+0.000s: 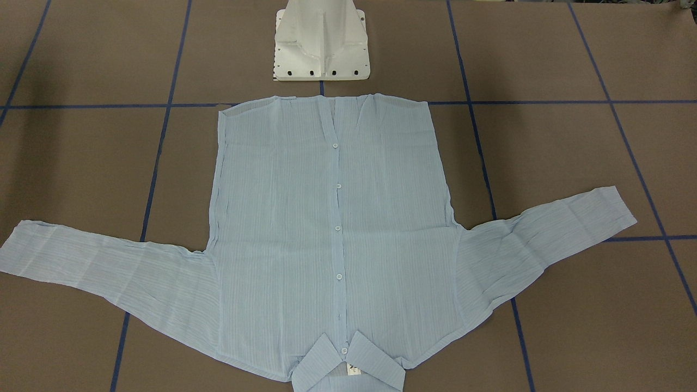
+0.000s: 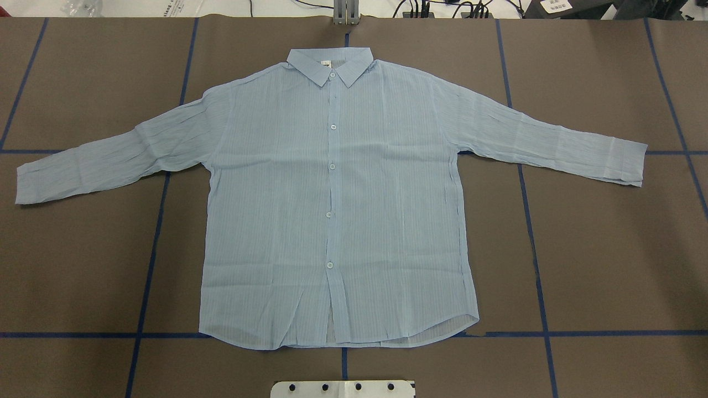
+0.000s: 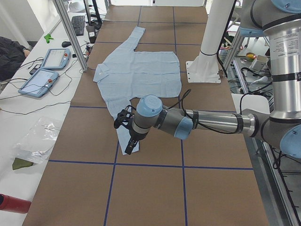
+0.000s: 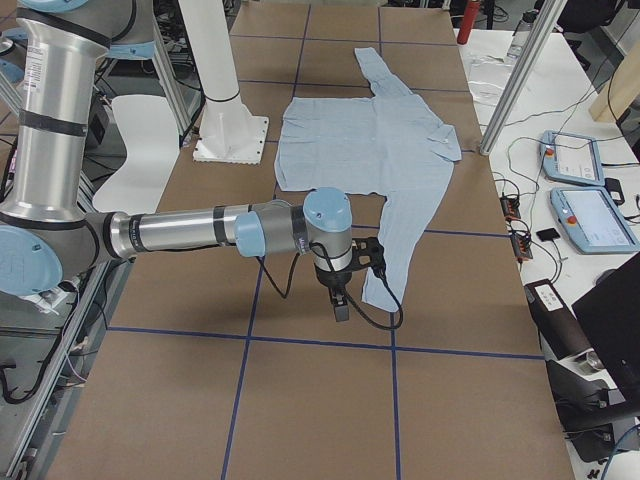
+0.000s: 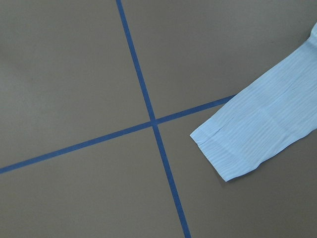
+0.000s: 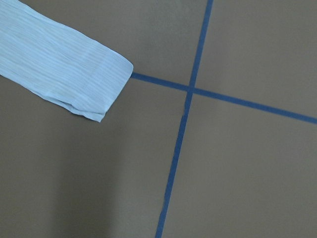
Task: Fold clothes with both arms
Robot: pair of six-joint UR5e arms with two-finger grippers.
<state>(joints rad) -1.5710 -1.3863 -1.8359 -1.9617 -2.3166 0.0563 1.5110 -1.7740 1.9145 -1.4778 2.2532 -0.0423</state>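
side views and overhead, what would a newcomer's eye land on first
The light blue shirt grabs you first, spread flat and buttoned mid-table, sleeves out to both sides. Next, the left arm and right arm each stretch out low over the brown table, ending near a sleeve cuff.

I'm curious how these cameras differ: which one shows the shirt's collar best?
The overhead view: the collar lies whole and flat. The front-facing view cuts it at the bottom edge; the side views show it small; the wrist cameras show only cuffs.
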